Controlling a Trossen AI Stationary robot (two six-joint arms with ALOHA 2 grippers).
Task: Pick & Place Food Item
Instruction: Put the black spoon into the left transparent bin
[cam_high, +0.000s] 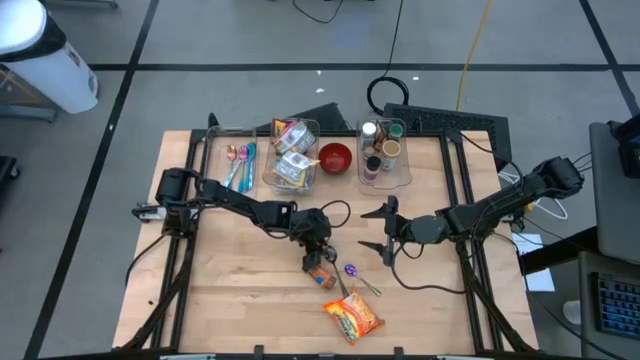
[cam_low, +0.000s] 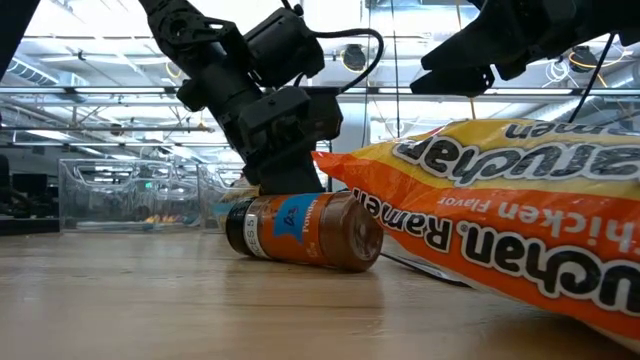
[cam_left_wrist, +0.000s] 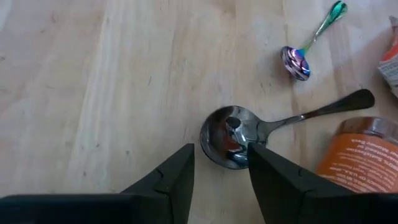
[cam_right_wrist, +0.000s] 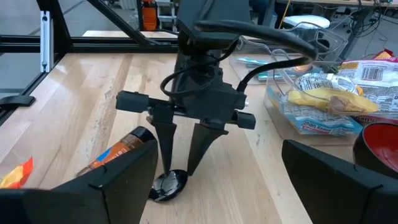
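The left gripper (cam_left_wrist: 221, 177) is holding its parted fingers around a metal spoon's (cam_left_wrist: 249, 134) bowl beside the toppled spice jar (cam_low: 300, 231), while the right gripper (cam_high: 385, 229) is waiting nearby, fingers apart.

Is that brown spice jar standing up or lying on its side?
Lying on its side: the spice jar rests lengthwise on the table, dark cap pointing sideways, beside the ramen packet.

Robotics lab or workshop space. Grey floor (cam_high: 250, 40) marked with dark tape lines is surrounding a wooden surface (cam_high: 240, 290); cables (cam_high: 395, 85) are trailing off it, and ceiling trusses (cam_low: 100, 95) are showing in the room behind.
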